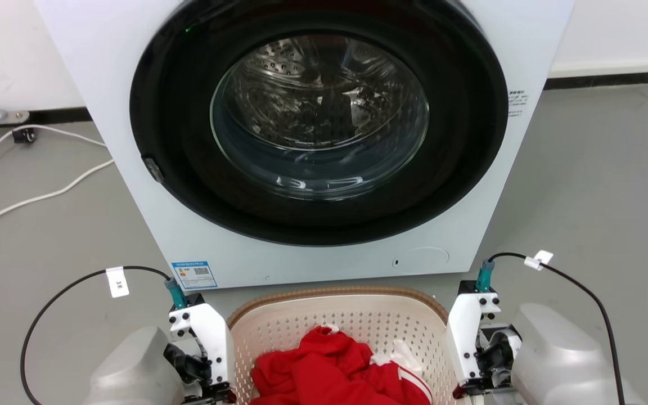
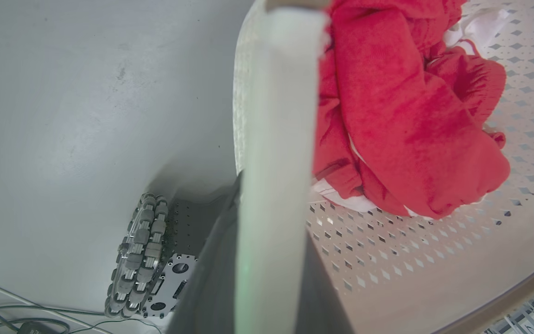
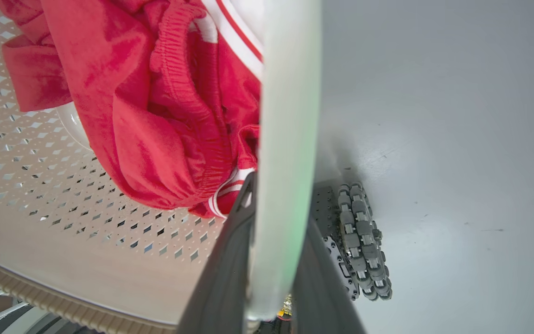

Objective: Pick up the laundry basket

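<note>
Left gripper (image 2: 274, 204) and right gripper (image 3: 281, 199), each clamped on a white side handle (image 2: 276, 116) of the laundry basket (image 1: 335, 315), jaws pressed to either face of it. Basket spans between the two grippers and holds red clothing (image 1: 324, 365). Washing machine (image 1: 324, 140) stands ahead of both.

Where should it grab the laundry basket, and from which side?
Its white side handles, from above: left gripper on one, right gripper on the other. The laundry basket is wide and holds red clothes; each handle is a narrow band, easy to pinch.
</note>
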Tool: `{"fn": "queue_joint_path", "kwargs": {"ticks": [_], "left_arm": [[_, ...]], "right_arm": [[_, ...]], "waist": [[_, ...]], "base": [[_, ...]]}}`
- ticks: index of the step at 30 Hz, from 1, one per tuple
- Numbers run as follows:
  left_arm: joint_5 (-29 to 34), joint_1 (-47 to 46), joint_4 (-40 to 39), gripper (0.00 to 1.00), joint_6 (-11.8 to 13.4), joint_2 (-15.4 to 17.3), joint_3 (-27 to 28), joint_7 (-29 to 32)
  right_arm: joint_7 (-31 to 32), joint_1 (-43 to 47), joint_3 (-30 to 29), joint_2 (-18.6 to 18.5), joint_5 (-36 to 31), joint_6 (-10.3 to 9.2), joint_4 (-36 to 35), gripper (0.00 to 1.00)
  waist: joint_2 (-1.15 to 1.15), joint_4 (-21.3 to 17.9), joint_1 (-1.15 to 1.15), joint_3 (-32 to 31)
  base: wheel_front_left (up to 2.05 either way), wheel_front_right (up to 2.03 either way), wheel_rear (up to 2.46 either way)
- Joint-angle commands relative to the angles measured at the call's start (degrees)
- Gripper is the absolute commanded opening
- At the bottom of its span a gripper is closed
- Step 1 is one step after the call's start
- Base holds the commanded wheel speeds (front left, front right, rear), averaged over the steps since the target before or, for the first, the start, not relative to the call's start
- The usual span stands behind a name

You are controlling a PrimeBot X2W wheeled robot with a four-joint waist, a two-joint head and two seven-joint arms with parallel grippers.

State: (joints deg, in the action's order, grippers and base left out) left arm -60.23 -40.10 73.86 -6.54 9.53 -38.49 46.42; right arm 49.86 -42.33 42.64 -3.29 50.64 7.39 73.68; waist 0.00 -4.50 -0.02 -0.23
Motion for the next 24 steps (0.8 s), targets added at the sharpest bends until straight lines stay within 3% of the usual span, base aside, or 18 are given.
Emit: {"fn": "queue_joint_path", "kwargs": {"ticks": [1,24], "left_arm": [[-0.9,0.7,-0.5,0.00,-0.3,-1.2,0.2,0.0],[-1.4,1.8,-0.3,0.00,-0.8,-1.6,-0.3,-0.8]], "right_arm": [[0.2,1.0,0.0,0.8,0.5,0.18,-0.2,0.00],[0.1,2.2,-0.6,0.8,-0.3,0.18,0.0,0.00]], "waist": [[0.00,0.0,0.02,-0.6],[0.00,0.3,0.02,-1.7]], "base": [[0.00,0.00,0.00],[0.00,0.00,0.00]]}}
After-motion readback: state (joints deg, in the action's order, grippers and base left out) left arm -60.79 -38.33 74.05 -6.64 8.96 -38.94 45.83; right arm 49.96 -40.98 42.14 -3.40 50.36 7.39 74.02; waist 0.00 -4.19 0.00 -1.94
